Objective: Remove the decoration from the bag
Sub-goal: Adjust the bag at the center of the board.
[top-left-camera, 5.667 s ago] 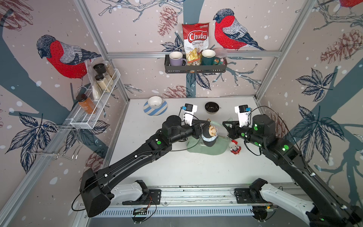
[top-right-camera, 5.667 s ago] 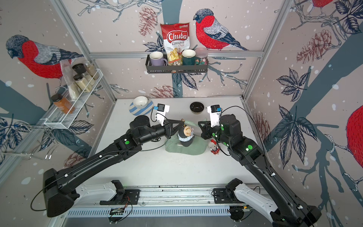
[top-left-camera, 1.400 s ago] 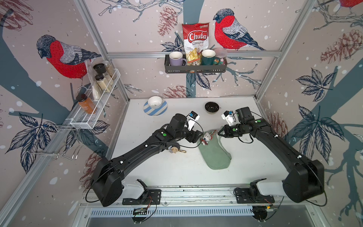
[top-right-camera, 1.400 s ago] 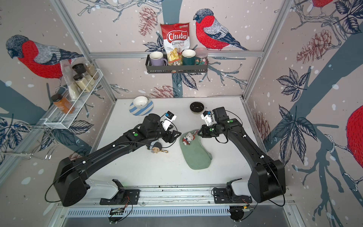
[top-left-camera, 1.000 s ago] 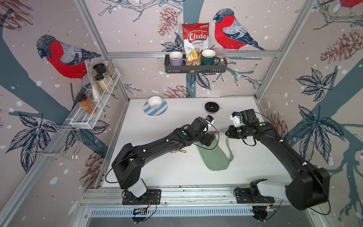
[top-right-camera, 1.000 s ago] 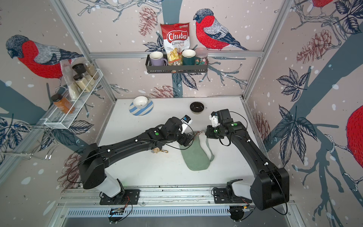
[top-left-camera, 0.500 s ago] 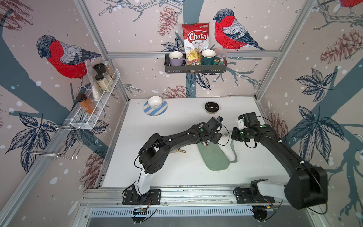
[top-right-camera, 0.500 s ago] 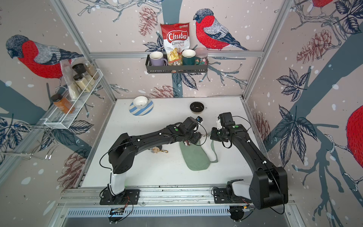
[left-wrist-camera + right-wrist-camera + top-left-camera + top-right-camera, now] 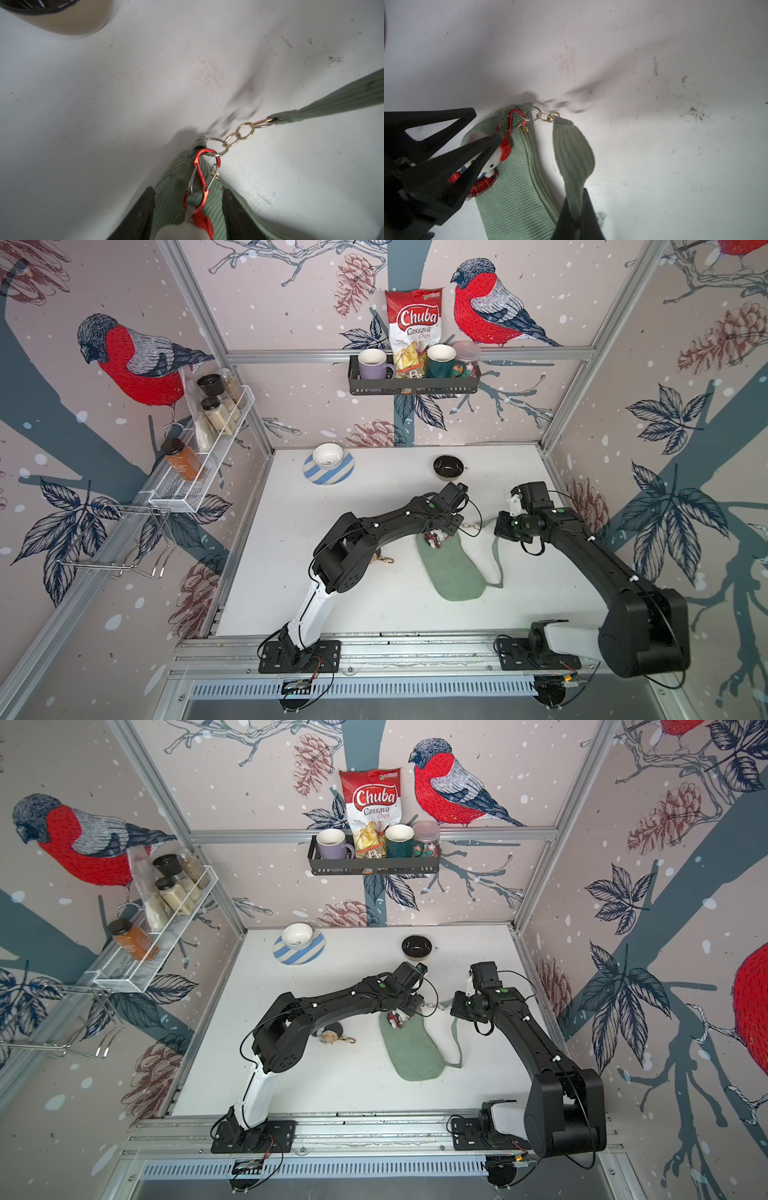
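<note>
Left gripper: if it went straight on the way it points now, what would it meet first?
The left gripper straddles the plush charm with jaws apart, so that comes first, then the red carabiner lying on the bag. Its height above them is hard to judge.

Bright even light; soft shadows; wrist-view foreground blurred; edges warped.
</note>
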You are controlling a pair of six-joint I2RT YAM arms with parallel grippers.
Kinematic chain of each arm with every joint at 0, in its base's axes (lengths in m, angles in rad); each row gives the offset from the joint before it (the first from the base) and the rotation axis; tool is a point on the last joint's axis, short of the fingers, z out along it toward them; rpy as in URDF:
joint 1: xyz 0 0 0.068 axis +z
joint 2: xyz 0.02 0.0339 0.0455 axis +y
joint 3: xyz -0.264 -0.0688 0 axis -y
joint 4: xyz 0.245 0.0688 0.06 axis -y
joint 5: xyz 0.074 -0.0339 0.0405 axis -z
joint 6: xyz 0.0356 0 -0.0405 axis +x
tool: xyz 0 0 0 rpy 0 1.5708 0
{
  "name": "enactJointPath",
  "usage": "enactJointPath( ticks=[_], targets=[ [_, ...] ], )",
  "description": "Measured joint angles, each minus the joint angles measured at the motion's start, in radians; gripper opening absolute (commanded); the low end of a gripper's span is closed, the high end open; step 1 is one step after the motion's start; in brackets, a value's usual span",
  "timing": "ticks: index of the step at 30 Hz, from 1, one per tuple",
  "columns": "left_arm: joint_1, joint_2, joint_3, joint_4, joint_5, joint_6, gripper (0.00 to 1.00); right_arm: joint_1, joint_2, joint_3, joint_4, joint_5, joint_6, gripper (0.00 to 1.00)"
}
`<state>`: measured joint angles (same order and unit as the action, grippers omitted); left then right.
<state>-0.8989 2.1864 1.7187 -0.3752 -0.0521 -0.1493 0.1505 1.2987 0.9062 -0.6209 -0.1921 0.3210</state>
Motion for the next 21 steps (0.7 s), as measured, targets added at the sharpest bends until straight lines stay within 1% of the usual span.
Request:
enactJointPath(
  ticks=[8,11,15,21],
  targets=[
    [0.0,0.075,0.1,-0.053,-0.002,0.053,0.54,-0.001,0.001,-0.007,0.022,-0.024,0.003,0.0],
    [0.0,0.087,0.11,-0.071,-0.002,0.074,0.53,-0.003,-0.004,-0.008,0.022,-0.028,0.003,0.0],
    [0.0,0.098,0.113,-0.084,0.001,0.097,0.47,-0.006,-0.006,-0.009,0.023,-0.031,0.003,0.0],
    [0.002,0.109,0.113,-0.09,0.024,0.118,0.46,-0.007,-0.006,-0.009,0.027,-0.038,0.003,0.0]
  ],
)
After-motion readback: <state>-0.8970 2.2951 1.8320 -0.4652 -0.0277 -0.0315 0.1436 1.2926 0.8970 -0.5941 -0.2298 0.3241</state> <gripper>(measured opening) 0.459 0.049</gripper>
